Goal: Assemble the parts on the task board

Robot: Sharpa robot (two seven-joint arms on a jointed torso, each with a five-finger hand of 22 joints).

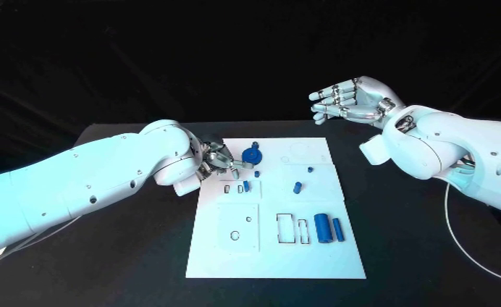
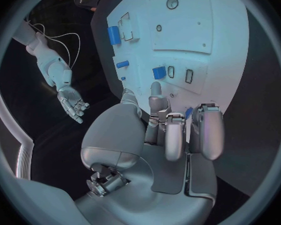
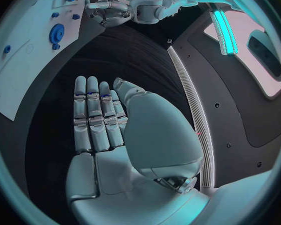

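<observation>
The left hand (image 1: 216,160) is held above the far-left part of the task board (image 1: 313,256), its fingers (image 2: 175,135) curled downward over the white plate. No part is pinched under them. A round blue gear-like part (image 1: 252,156) stands just beyond the fingers, and a small blue block (image 2: 158,73) lies just ahead of the fingertips beside two narrow slots.

The right hand (image 1: 350,102) is held up well clear of the board, with nothing in it and its fingers (image 3: 93,115) laid straight and side by side.

Two blue cylinders (image 1: 329,228) lie on the board well apart from the left fingers, toward the near edge, and a short blue peg (image 1: 297,188) lies between.

The parts are judged to be light, rigid plastic with smooth, somewhat slippery faces. They would best be taken across their flat or long sides with a fingertip pinch; the cylinders are likely to roll if nudged.
</observation>
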